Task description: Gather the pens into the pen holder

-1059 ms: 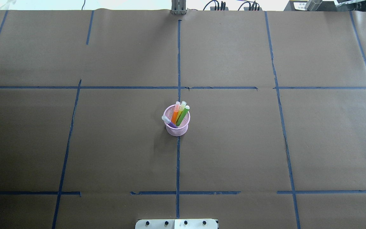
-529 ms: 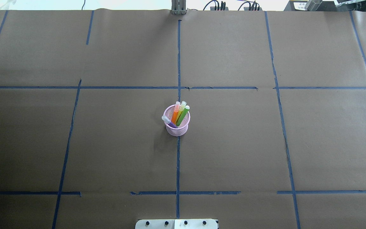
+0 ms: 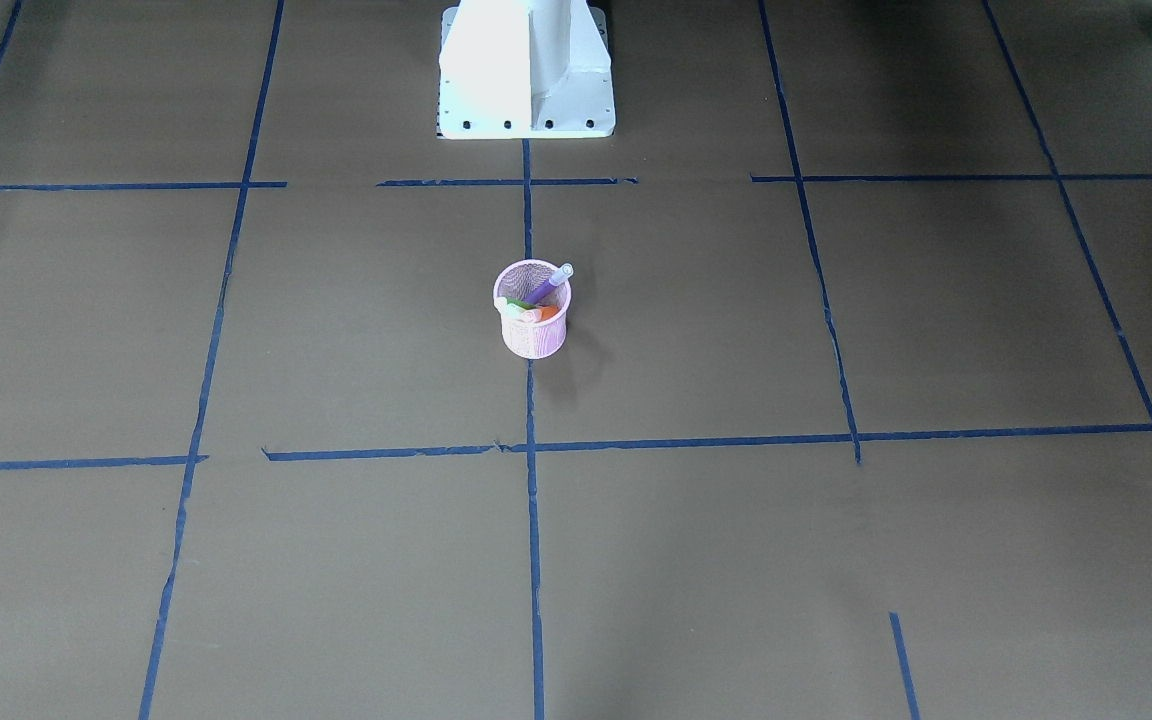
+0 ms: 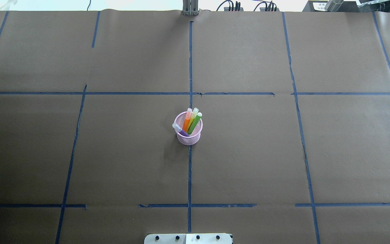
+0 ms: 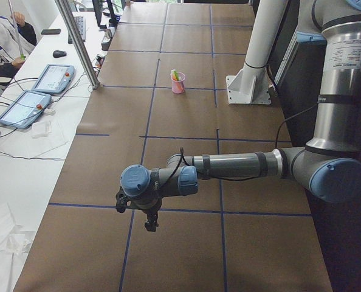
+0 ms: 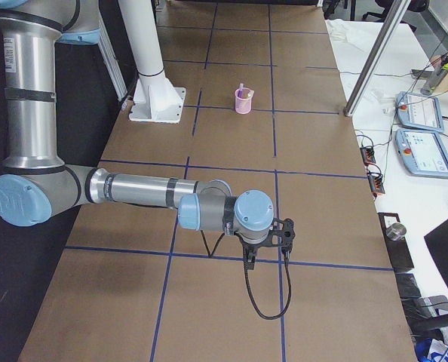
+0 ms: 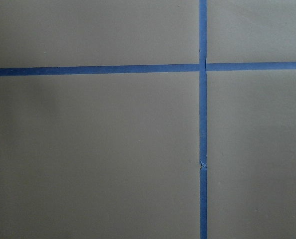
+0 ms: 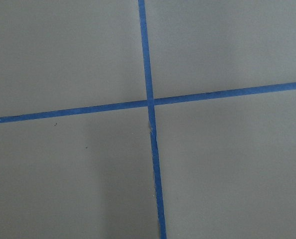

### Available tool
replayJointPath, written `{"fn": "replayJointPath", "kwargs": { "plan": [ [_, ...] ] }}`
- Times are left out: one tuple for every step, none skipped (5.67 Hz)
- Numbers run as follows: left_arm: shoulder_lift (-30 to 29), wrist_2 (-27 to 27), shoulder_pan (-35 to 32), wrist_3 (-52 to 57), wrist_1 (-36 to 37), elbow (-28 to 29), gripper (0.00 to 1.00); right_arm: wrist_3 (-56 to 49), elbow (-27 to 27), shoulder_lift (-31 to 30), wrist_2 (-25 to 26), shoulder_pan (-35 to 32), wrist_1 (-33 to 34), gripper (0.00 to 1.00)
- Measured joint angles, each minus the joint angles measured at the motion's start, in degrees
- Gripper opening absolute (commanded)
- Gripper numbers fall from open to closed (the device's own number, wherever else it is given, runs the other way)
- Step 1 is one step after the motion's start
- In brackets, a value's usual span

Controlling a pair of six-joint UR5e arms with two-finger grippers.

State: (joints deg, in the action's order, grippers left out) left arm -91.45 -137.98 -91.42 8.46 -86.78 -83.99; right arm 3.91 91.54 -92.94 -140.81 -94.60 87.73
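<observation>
The lower parts of the pens (image 4: 194, 123) are hidden inside the pink mesh pen holder (image 4: 188, 138) at frame centre, and the left gripper (image 5: 149, 224) and the right gripper (image 6: 248, 261), seen only in side views, are open and empty.

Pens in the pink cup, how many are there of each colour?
Purple marker pen with a pale cap: 1
Orange marker pen: 1
Yellowish marker pen: 1
Light green marker pen: 1
Total: 4 pens, all standing in the small round pink wire-mesh cup.
</observation>
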Motion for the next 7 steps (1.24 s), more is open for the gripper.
{"fn": "replayJointPath", "kwargs": {
  "plan": [
    [0.0, -0.1, 0.0, 0.0, -0.1, 0.0, 1.0, 0.0, 0.1, 0.0, 1.0, 0.4, 1.1, 1.0],
    [0.0, -0.2, -0.1, 0.1, -0.3, 0.0, 1.0, 0.0, 0.4, 0.2, 1.8, 1.1, 3.2, 1.0],
    [0.0, -0.2, -0.1, 0.1, -0.4, -0.1, 1.0, 0.1, 0.8, 0.3, 2.8, 1.6, 4.6, 1.0],
    [0.0, -0.2, -0.1, 0.1, -0.4, -0.1, 1.0, 0.1, 1.0, 0.2, 3.2, 1.7, 4.9, 1.0],
    [0.0, -0.2, -0.1, 0.1, -0.4, -0.2, 1.0, 0.1, 1.0, 0.0, 3.1, 1.7, 4.8, 1.0],
    [0.0, 0.0, -0.3, 0.0, -0.4, -1.2, 1.0, 0.2, 0.9, -0.2, 3.0, 1.7, 4.6, 1.0],
    [0.3, 0.3, -0.6, 0.0, -0.4, -3.5, 1.0, 0.2, 0.9, -0.3, 3.0, 1.7, 4.5, 1.0]
  ]
}}
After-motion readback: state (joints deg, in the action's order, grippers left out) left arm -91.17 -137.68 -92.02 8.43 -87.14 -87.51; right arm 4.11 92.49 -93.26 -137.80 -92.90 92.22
